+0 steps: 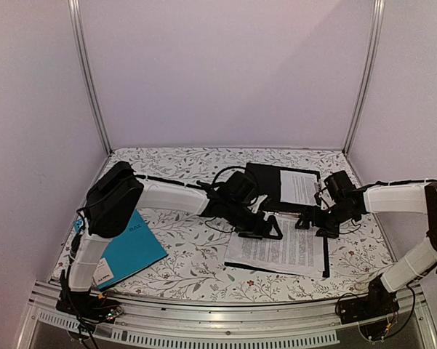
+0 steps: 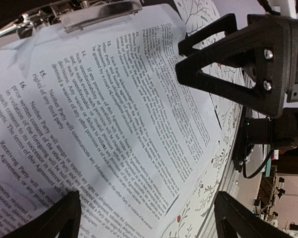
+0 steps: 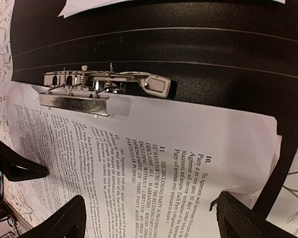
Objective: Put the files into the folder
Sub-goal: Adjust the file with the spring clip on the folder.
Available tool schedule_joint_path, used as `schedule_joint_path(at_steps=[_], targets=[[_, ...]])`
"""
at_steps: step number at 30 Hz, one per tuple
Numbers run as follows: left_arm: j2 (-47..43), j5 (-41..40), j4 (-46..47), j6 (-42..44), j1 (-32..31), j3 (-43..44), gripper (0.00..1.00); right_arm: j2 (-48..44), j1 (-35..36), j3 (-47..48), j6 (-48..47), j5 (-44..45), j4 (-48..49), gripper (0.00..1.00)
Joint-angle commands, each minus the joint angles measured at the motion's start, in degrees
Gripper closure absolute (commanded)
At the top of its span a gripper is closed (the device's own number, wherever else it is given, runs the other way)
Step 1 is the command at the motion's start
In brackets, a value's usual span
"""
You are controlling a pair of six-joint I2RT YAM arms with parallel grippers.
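The black folder (image 1: 265, 178) lies open on the flowered cloth, right of centre. A stack of printed files (image 1: 283, 251) rests on its near half, and their top edge sits under the silver clip (image 3: 104, 87). One more printed sheet (image 1: 299, 187) lies on the far half. My left gripper (image 1: 265, 227) hovers open over the stack's upper left. The left wrist view shows text (image 2: 114, 124) between its spread fingertips and nothing gripped. My right gripper (image 1: 313, 220) hangs open over the stack's upper right, just above the files (image 3: 188, 148), with the folder's black cover (image 3: 188, 49) beyond.
A teal-blue folder (image 1: 131, 247) lies at the near left beside the left arm's base. The two grippers face each other closely; the right one (image 2: 248, 59) fills the upper right of the left wrist view. White walls enclose the table on three sides.
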Motion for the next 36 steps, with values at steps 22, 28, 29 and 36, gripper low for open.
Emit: schedule_joint_path(at_steps=[22, 28, 29, 36], targets=[[1.8, -0.7, -1.5, -0.5, 0.9, 1.4, 0.07, 4.1, -0.2, 3.9, -2.2, 2.7, -1.5, 0.09], [1.5, -1.7, -2.3, -0.6, 0.9, 1.2, 0.07, 0.3, -0.2, 5.4, -3.4, 1.2, -0.8, 0.08], [1.6, -1.7, -2.4, -0.7, 0.9, 1.2, 0.07, -0.1, -0.2, 5.8, -3.6, 0.9, -0.9, 0.08], [1.8, -2.0, -2.7, -0.7, 0.9, 1.4, 0.07, -0.6, -0.2, 9.1, -3.4, 0.9, -0.7, 0.08]])
